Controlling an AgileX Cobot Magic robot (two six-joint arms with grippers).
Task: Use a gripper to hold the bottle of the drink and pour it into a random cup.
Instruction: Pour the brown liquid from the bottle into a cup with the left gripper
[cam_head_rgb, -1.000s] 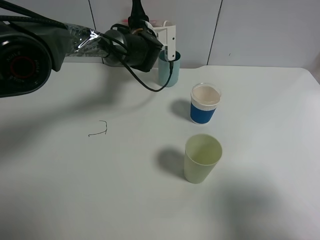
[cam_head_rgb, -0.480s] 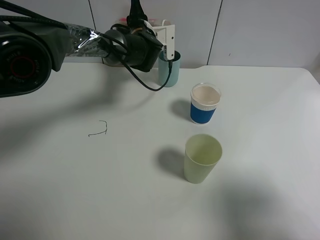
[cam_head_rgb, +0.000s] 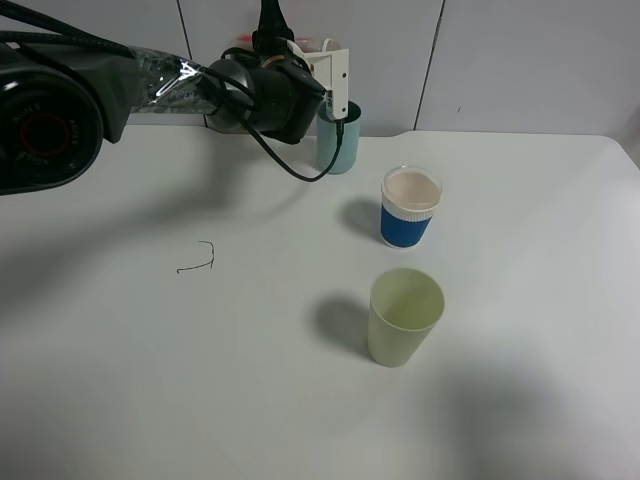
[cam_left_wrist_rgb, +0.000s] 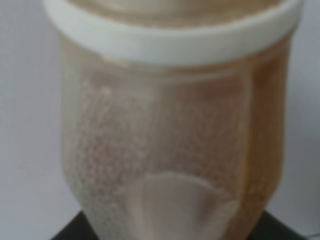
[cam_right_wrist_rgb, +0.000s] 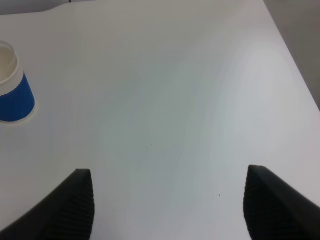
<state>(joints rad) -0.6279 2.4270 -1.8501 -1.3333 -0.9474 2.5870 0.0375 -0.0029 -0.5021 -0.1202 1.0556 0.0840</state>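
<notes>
White tabletop (cam_head_rgb: 200, 380) under grey wall panels, and my attention is on the bottle (cam_left_wrist_rgb: 170, 135). It fills the left wrist view, its clear body tinted by the reddish-brown drink (cam_left_wrist_rgb: 165, 115), with a white ring around the neck. The left gripper (cam_head_rgb: 328, 82) is clamped on the bottle, dark finger ends just showing on either side of it. From the high camera that gripper hangs at the table's 12 o'clock, directly over the teal cup (cam_head_rgb: 340, 145). The bottle is mostly hidden behind the wrist there. Compared with a second ago, the white mount has stayed in place by the cup's rim. I read that as the pour being held, though I cannot see a stream or the cup's level. The blue cup (cam_head_rgb: 410, 215) stands at 4 o'clock from the teal one, with the yellow-green cup (cam_head_rgb: 403, 318) near its 6 o'clock. The right gripper (cam_right_wrist_rgb: 167, 210) idles with its jaws apart, holding nothing.
</notes>
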